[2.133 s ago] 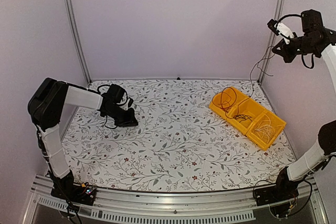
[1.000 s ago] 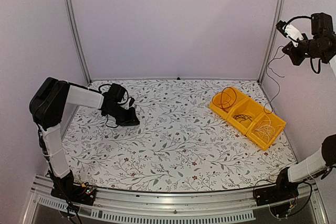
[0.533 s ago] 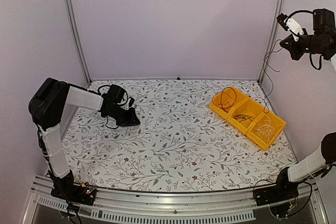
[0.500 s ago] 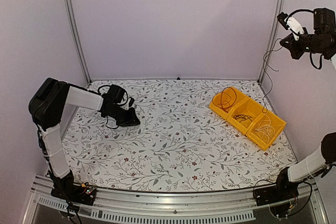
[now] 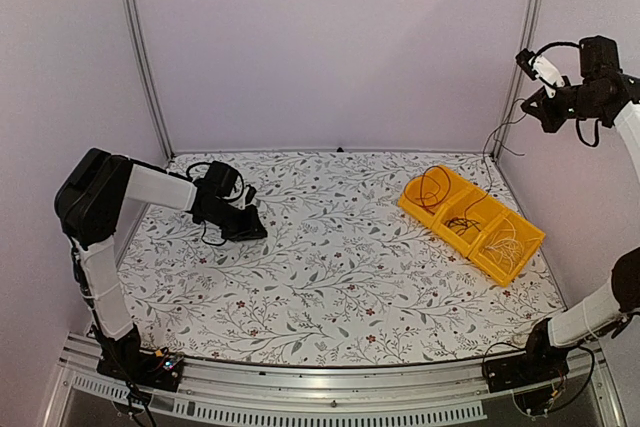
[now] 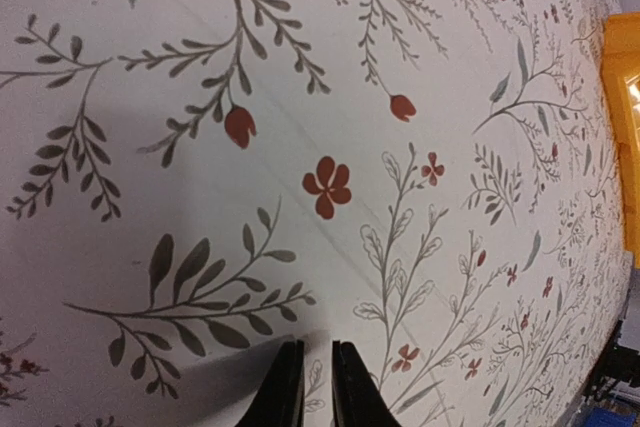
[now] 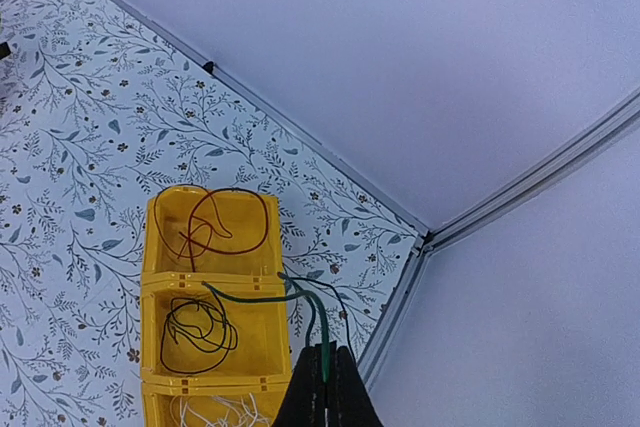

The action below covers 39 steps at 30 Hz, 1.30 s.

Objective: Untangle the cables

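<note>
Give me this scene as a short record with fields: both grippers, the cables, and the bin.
left gripper: near shut, empty, low over the tablecloth
right gripper: raised high, shut on green cable
green cable: dangles above the yellow bin
yellow bin: three compartments, far right of the table
red-brown cable: far compartment
black cable: middle compartment
whitish cable: near compartment

Even, diffuse light, bright with a faint lilac cast; no glare. Soft shadows only: one under the left arm's black end effector [image 5: 240,223] on the floral-print white worktop [image 5: 330,267]. Left wrist view slightly soft up close. Hair-thin wires barely resolve from overhead.
</note>
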Tool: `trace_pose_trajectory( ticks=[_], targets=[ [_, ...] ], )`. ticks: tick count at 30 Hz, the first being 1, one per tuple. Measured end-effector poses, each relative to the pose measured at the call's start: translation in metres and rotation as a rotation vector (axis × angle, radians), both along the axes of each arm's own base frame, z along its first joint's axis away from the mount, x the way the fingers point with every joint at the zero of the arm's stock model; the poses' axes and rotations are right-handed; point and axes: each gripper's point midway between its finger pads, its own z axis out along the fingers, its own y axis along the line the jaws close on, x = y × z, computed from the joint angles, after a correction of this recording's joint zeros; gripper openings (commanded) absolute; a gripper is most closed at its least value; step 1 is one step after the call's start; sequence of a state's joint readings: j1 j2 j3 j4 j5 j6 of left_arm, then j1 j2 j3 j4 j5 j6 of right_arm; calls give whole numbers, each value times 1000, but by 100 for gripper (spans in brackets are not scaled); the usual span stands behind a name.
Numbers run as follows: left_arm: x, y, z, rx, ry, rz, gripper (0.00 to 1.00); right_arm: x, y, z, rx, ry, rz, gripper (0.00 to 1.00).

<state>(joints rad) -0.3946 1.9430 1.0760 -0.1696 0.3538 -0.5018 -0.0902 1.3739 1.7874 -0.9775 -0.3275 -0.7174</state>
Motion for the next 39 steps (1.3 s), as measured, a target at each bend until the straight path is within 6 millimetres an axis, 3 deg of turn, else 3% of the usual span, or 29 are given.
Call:
trace_pose_trajectory(
  ticks=[7, 21, 32, 39],
  targets=[
    [0, 0, 0, 0, 0, 0, 9, 2, 1, -27, 11, 55, 3, 0],
    [0, -2, 0, 3, 8, -3, 9, -11, 29, -152, 192, 397, 96, 0],
    [0, -1, 0, 7, 7, -2, 9, -16, 29, -230, 209, 585, 93, 0],
    [-1, -1, 0, 11, 17, -2, 9, 1, 24, -279, 213, 690, 60, 0]
  ],
)
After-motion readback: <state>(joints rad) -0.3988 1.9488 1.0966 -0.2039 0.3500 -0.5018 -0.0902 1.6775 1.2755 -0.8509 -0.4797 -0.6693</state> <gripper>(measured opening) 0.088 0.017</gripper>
